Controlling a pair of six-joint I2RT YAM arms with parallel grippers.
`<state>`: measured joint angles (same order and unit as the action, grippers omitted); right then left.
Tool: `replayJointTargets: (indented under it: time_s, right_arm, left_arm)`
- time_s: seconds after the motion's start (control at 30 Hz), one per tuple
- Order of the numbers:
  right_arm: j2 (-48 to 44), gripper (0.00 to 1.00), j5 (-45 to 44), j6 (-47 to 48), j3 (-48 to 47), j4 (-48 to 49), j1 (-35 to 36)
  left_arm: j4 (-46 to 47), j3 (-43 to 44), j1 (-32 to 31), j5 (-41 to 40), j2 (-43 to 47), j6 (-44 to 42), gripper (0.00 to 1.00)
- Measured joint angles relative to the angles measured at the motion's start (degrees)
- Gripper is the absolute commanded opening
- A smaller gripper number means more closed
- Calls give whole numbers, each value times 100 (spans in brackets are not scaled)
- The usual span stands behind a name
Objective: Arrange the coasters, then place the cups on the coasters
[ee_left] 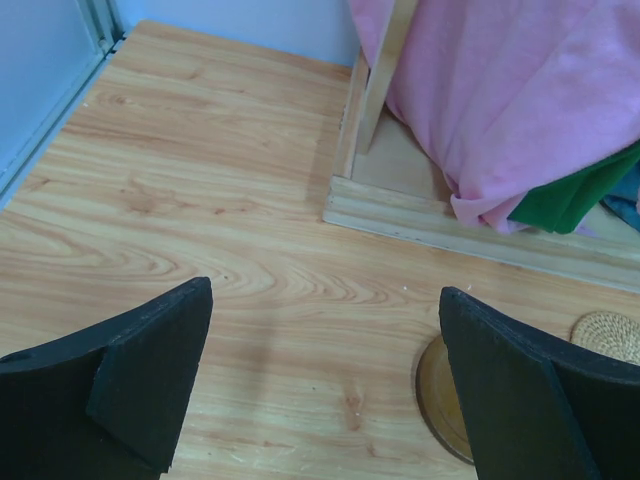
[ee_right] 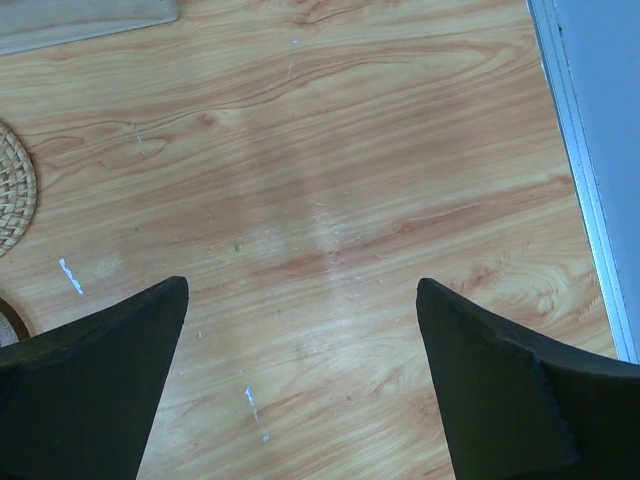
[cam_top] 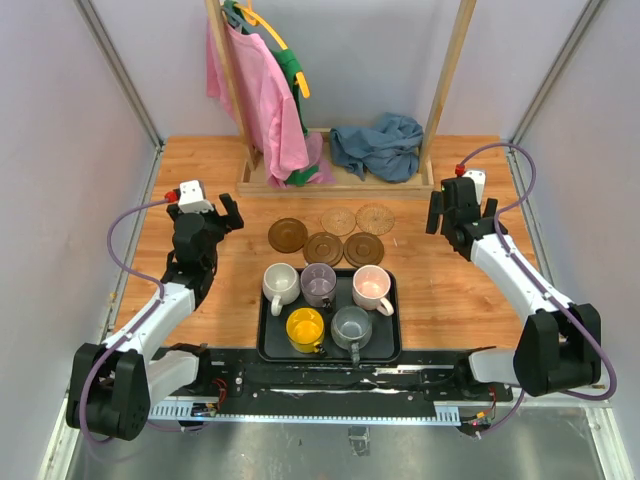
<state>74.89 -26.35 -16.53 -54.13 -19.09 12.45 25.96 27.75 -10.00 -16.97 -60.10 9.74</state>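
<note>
STEP: coaster arranging not begun | coasters (cam_top: pixel 323 247) bunched on table just behind tray (cam_top: pixel 268 345); cups (cam_top: pixel 319 283) all in tray | NEXT: likely reach inward, take an outer coaster, spread them | left pincer (ee_left: pixel 325 300) released, empty, raised left of bunch | right pincer (ee_right: pixel 302 290) released, empty, raised right of bunch

Surface (cam_top: pixel 450 290): we note pale wood grain, with walls on three sides.
Tray (cam_top: pixel 390 335): black, rectangular, at the near middle.
Rack (cam_top: pixel 340 185): wooden frame at the far edge, two uprights.
Pink garment (cam_top: pixel 262 100): hangs at the rack's left, its hem on the base.
Green garment (cam_top: pixel 293 90): we see it behind the pink one.
Blue cloth (cam_top: pixel 378 145): crumpled on the rack's base, to the right.
</note>
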Motion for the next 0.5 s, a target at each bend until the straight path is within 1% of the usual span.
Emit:
replayJointTargets:
  time_s: [0.23,0.5]
  right_arm:
    - [-4,98,-2,-22,-17,-9,83]
    - [-4,98,24,-22,-181,-13,249]
  left_arm:
    - [-133,4,2,-459,0,258,100]
    - [-256,68,2,-476,-31,391,100]
